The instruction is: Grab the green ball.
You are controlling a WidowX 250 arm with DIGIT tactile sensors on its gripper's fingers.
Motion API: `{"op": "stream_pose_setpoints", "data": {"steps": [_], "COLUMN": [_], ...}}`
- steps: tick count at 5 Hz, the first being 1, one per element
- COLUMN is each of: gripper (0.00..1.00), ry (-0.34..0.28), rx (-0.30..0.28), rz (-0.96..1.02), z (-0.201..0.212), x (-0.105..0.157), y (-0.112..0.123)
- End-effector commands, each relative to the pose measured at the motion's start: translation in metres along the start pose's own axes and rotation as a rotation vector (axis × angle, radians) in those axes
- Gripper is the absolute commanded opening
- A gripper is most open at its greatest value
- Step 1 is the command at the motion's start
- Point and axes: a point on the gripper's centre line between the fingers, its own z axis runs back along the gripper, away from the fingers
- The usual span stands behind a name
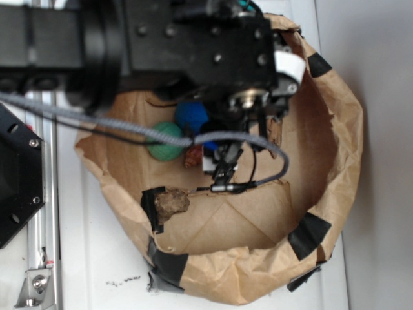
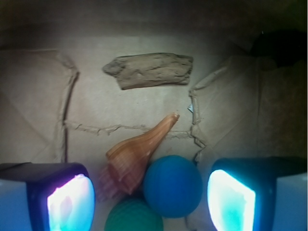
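The green ball (image 1: 166,141) (image 2: 134,215) lies on the brown paper inside a paper-walled nest, touching the blue ball (image 1: 192,116) (image 2: 172,185) and a brown spiral shell (image 1: 193,156) (image 2: 137,155). In the wrist view the green ball is cut off by the bottom edge, and it sits between my two pads (image 2: 70,202). My gripper (image 1: 222,169) (image 2: 151,202) is open, hovering above the cluster with nothing held. In the exterior view the arm covers part of the blue ball.
A flat brown rock (image 1: 171,202) (image 2: 149,70) lies farther along the paper floor. The nest's crumpled paper wall (image 1: 335,148), patched with black tape (image 1: 308,234), rings the objects. A grey cable (image 1: 129,129) drapes across the green ball in the exterior view.
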Motion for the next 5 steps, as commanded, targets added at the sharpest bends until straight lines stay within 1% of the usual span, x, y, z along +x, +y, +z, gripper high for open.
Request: {"op": "stream_pose_setpoints", "data": {"steps": [1, 3, 5], "gripper": [1.00, 1.00, 1.00], "ry": [-0.060, -0.086, -0.107], "rx": [-0.008, -0.062, -0.072], "rz": [-0.018, -0.015, -0.030], "z": [0.019, 0.033, 0.040], "x": [0.009, 0.007, -0.011], "y": [0.002, 0.002, -0.004]}}
